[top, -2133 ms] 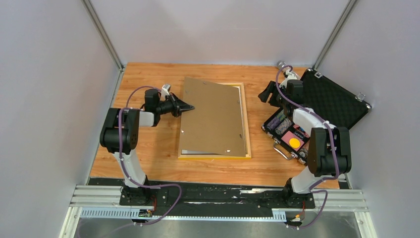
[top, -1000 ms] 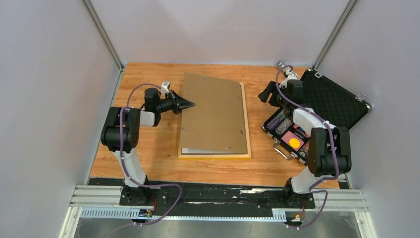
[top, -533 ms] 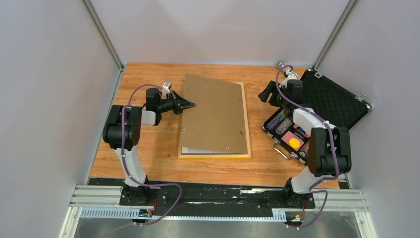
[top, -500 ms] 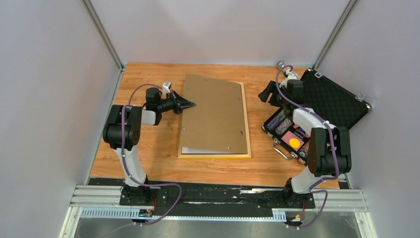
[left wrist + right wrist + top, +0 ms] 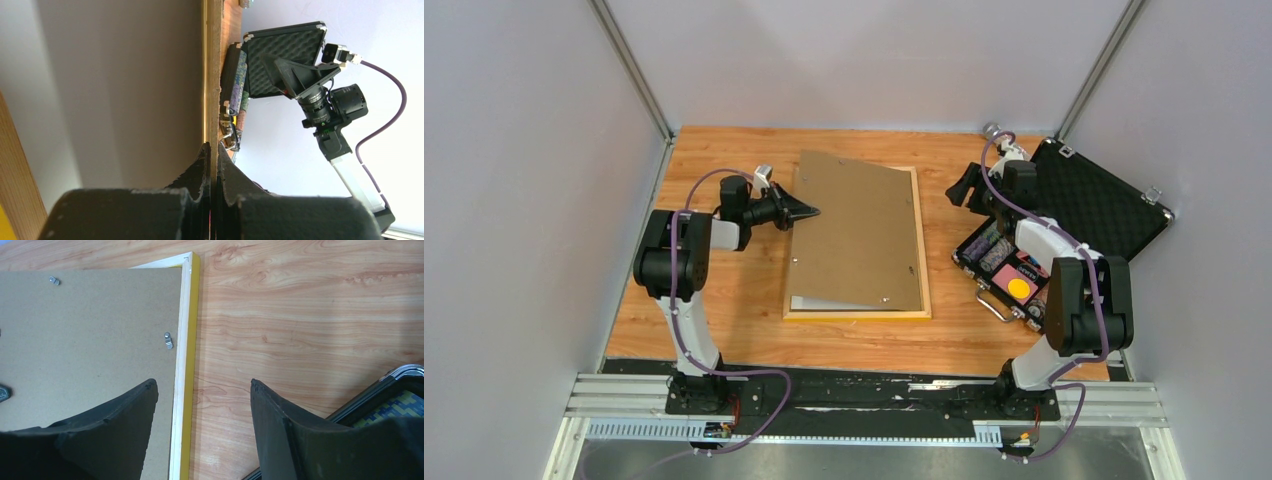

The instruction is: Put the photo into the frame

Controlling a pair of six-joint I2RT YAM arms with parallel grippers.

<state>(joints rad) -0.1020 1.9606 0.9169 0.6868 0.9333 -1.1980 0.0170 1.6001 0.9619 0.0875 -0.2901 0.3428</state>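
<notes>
The yellow frame (image 5: 856, 317) lies face down in the middle of the table. Over it lies the brown backing board (image 5: 859, 230), its left edge tilted up. My left gripper (image 5: 812, 211) is shut on that left edge; in the left wrist view the board's thin edge (image 5: 214, 60) runs between the closed fingertips of this left gripper (image 5: 212, 147). The photo's printed face is hidden; only a pale strip (image 5: 824, 303) shows under the board's near end. My right gripper (image 5: 964, 190) hangs open above the table, right of the frame, holding nothing.
An open black case stands at the right, with its foam-lined lid (image 5: 1094, 200) propped back and small items in its base (image 5: 1009, 265). Grey walls close in the table at left, back and right. Small metal clips (image 5: 168, 340) sit on the board.
The board still lies skewed over the frame. The left gripper has crept slightly away, still shut on it. The right arm is unmoved.
</notes>
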